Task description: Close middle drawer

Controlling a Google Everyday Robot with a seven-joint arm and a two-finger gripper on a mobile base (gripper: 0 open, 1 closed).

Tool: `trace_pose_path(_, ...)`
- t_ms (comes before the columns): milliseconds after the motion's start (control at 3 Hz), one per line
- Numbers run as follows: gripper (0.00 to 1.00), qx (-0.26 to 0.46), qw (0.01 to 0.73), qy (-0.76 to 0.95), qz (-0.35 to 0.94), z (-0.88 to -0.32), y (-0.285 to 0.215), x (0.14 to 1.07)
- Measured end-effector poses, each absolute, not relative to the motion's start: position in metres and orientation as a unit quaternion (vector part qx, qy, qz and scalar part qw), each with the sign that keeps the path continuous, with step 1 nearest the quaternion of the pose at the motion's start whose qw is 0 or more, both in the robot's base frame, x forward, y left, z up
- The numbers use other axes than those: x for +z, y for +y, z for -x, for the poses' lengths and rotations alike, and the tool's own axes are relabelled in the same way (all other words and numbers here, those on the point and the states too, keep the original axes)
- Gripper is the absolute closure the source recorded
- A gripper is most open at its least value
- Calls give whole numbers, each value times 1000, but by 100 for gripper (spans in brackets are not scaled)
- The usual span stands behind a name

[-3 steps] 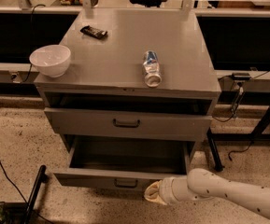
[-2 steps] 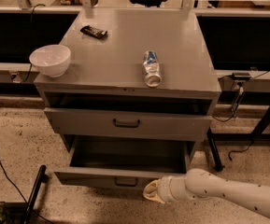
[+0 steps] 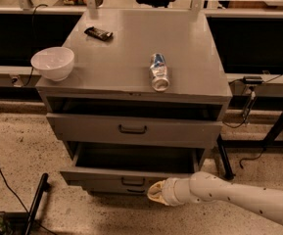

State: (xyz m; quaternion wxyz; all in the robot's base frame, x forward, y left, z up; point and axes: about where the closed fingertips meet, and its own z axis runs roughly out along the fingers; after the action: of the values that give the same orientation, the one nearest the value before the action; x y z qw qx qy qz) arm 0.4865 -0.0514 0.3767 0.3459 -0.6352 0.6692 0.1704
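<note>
The grey metal cabinet (image 3: 131, 72) has its middle drawer (image 3: 106, 176) pulled out. The deep tray looks empty, and a small dark bar handle (image 3: 132, 182) sits on its low front panel. My gripper (image 3: 155, 192) is at the end of the white arm (image 3: 229, 197), which comes in from the lower right. The gripper is against the drawer's front panel, just right of and below the handle. The top drawer (image 3: 131, 130) stands slightly ajar above. Only a sliver of the lowest drawer shows under the middle one.
On the cabinet top are a white bowl (image 3: 53, 62) at the left edge, a dark snack bar (image 3: 99, 33) at the back and a can (image 3: 159, 71) lying on its side. Cables (image 3: 4, 180) and a dark bar (image 3: 35, 204) lie on the speckled floor at left. A table leg (image 3: 224, 158) stands at right.
My gripper has moved away from the camera against the drawer front. The middle drawer has slid a little way into the cabinet.
</note>
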Motion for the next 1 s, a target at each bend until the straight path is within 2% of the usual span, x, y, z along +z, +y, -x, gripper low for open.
trace_pose_path(333, 100, 160, 364, 663, 635, -516, -48, 377)
trace_pose_path(667, 100, 160, 364, 663, 635, -515, -48, 377)
trace_pose_path(1000, 100, 142, 382, 659, 632, -555, -47, 379)
